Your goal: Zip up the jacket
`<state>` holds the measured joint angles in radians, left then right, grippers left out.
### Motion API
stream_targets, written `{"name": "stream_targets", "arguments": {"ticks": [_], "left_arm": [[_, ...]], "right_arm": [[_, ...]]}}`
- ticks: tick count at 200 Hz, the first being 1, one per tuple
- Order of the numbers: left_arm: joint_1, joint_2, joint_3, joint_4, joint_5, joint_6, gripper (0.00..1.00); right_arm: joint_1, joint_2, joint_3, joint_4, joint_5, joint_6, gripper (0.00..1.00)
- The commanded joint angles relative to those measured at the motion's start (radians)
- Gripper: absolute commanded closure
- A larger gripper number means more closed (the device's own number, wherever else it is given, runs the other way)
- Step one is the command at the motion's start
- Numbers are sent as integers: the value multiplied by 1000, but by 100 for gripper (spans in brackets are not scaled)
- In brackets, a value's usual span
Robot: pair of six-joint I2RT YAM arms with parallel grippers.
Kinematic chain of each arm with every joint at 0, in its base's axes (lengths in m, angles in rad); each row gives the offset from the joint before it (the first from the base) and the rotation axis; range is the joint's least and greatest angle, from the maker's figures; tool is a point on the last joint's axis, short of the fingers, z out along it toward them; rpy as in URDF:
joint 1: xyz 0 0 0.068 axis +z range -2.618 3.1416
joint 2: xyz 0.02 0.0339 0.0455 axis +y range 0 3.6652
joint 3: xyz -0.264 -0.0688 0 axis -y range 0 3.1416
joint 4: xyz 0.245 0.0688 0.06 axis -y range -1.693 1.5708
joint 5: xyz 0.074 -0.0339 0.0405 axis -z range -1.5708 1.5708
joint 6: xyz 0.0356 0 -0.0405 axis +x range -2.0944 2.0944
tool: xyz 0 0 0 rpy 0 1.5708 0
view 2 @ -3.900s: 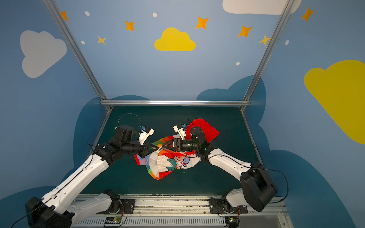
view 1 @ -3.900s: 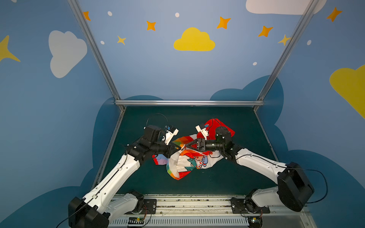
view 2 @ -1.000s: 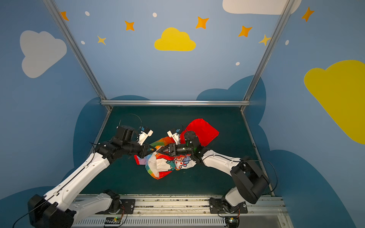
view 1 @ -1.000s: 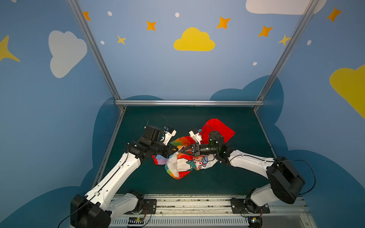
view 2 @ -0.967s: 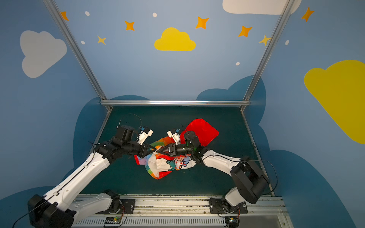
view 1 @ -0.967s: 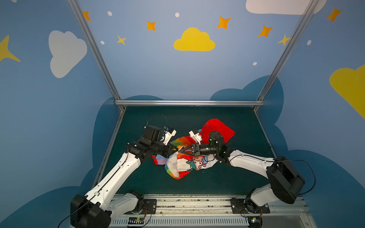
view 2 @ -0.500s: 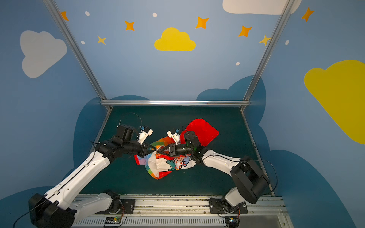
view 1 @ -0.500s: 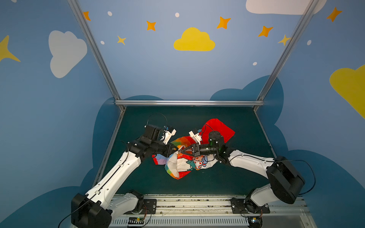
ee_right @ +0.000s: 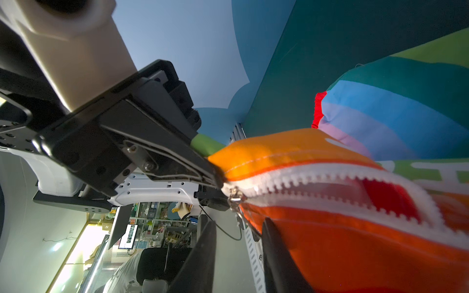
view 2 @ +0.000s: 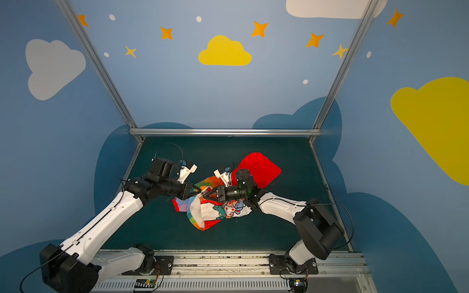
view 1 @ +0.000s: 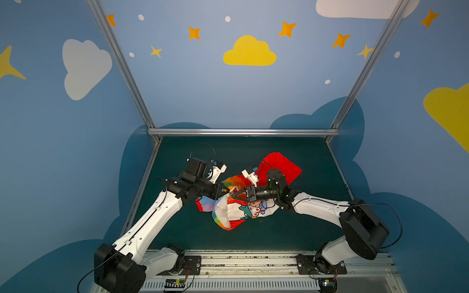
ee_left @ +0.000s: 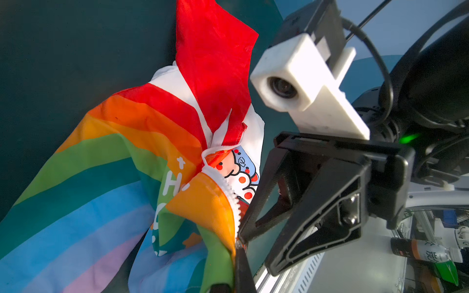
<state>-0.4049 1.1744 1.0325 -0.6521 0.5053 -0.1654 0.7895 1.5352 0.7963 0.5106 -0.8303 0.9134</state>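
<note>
Your jacket (view 1: pixel 228 215) lies crumpled just below the middle of both top views on the green table (view 1: pixel 291 233). It has rainbow stripes, its red hood (view 1: pixel 281 165) points toward the upper right, the cartoon lining (view 1: pixel 250 209) is exposed and the white zipper (ee_right: pixel 330 177) gapes. The left gripper (ee_right: pixel 217 176) pinches the orange edge at the zipper's end. The right gripper (ee_right: pixel 238 223) has its fingers spread beside the metal pull (ee_right: pixel 234 196).
</note>
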Motion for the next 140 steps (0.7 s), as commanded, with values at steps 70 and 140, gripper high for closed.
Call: {"name": "stream_targets", "arguments": {"ticks": [70, 140], "left_arm": [[12, 5, 20, -20, 24, -24, 97], [23, 28, 21, -10, 25, -46, 97]], "right_arm": [[7, 34, 24, 31, -24, -13, 75], [12, 23, 17, 83, -29, 8, 82]]}}
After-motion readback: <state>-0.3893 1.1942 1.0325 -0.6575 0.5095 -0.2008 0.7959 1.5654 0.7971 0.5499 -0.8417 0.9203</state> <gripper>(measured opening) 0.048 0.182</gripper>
